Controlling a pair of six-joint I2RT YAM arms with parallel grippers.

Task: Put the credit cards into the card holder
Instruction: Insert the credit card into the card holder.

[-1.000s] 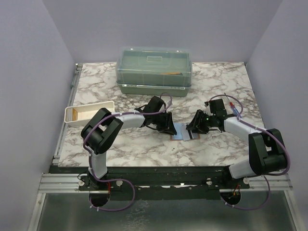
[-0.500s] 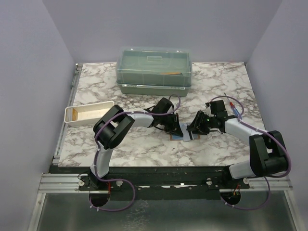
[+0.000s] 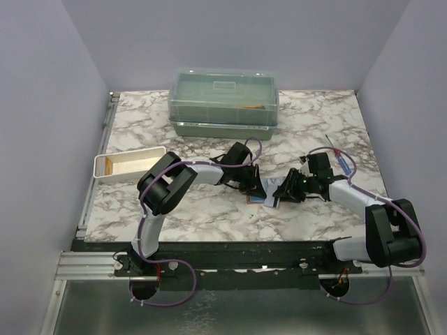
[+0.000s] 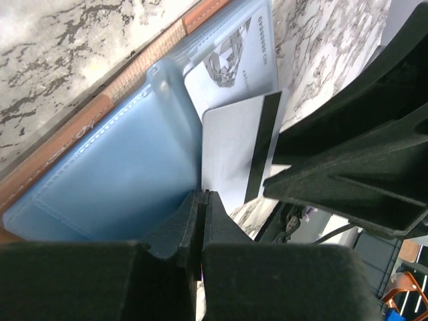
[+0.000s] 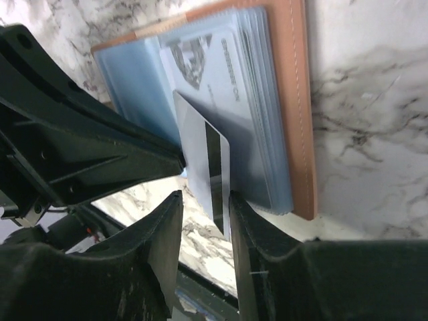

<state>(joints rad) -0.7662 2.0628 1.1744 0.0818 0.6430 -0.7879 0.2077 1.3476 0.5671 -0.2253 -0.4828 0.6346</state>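
The brown card holder [image 3: 259, 190] lies open on the marble table, its bluish pocket leaves [image 5: 267, 114] showing. A printed credit card [image 4: 234, 60] sits in a pocket. A grey credit card with a black stripe [image 5: 200, 144] stands tilted at the pockets' edge. My right gripper [image 5: 205, 195] is open, its fingers on either side of this card's lower end, a gap showing on the left side. My left gripper [image 4: 201, 195] is shut, its tips pinching the edge of a raised translucent pocket leaf [image 4: 170, 87] beside the grey card [image 4: 234, 147].
A translucent green lidded box [image 3: 225, 101] stands at the back. A long white tray [image 3: 133, 162] lies at the left. A thin red-and-blue tool [image 3: 340, 157] lies behind the right arm. The two grippers [image 3: 253, 185] [image 3: 281, 193] almost touch over the holder.
My left gripper has moved right onto the holder and shut. My right gripper has shifted slightly toward me with its jaws narrowing around the grey card.
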